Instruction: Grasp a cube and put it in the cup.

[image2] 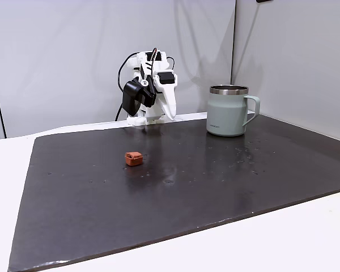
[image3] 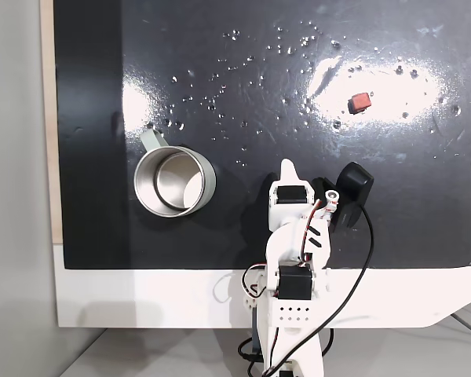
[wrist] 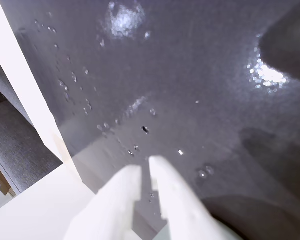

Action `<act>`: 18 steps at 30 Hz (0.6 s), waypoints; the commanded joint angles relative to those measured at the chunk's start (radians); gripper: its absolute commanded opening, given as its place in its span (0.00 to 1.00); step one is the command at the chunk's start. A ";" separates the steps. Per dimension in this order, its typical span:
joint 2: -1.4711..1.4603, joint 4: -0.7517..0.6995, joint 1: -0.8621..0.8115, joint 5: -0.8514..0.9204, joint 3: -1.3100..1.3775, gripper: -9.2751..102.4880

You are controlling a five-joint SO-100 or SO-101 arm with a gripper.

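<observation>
Cube (image2: 134, 158) apart from upright cup (image2: 228, 111)

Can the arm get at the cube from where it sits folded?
Probably yes: the cube lies alone on the dark mat, the cup stands well aside, and nothing sits between it and the gripper.

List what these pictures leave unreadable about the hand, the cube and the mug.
- Hand: the wrist view blurs its white fingers, and the bottom edge cuts them off.
- Cube: too small in both fixed views to show its faces or any markings.
- Mug: the steel interior glares in the top-down fixed view, so its bottom is not readable.
</observation>
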State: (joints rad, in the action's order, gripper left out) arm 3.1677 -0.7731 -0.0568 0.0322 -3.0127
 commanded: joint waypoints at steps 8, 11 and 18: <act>0.009 0.026 0.044 0.003 0.009 0.08; 0.009 0.026 0.043 0.002 0.009 0.08; 0.011 -0.041 0.003 0.009 0.152 0.08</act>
State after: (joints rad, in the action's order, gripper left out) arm 3.1677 -0.7946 -0.0353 0.0383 -2.9790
